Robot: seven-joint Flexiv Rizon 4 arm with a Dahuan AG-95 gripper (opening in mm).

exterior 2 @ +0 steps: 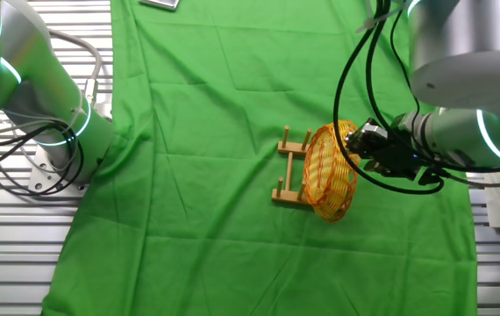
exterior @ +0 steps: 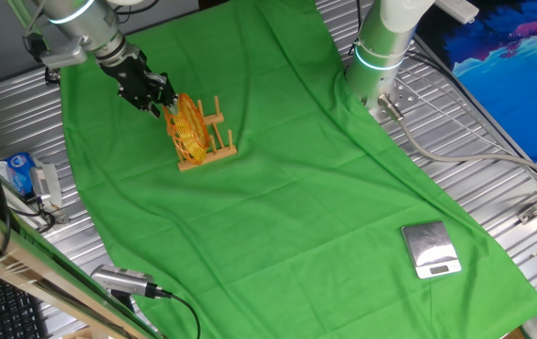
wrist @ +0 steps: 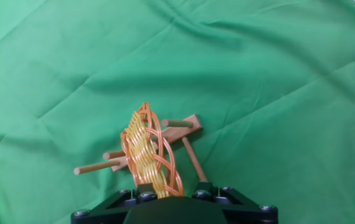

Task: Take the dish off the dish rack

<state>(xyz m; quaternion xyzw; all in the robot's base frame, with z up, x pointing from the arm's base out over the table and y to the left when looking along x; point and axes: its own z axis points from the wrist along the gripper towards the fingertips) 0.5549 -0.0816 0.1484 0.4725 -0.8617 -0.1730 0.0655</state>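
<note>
The yellow-orange woven dish (exterior: 190,127) stands on edge between the pegs of the small wooden dish rack (exterior: 214,149) on the green cloth. My gripper (exterior: 167,99) is at the dish's upper rim, on the side away from the rack's base. In the other fixed view the gripper (exterior 2: 360,145) reaches the dish (exterior 2: 329,171) from the right, with the rack (exterior 2: 290,171) on the left. In the hand view the dish (wrist: 146,149) runs up between my fingers (wrist: 203,185); the gripper (wrist: 174,186) straddles the rim, with a gap showing by the right finger. The rack (wrist: 180,130) lies beyond.
A square silver scale (exterior: 431,250) sits on the cloth at the near right. A second arm's base (exterior: 382,56) stands at the cloth's far edge. A blue-and-white box (exterior: 19,174) and cables lie on the metal table to the left.
</note>
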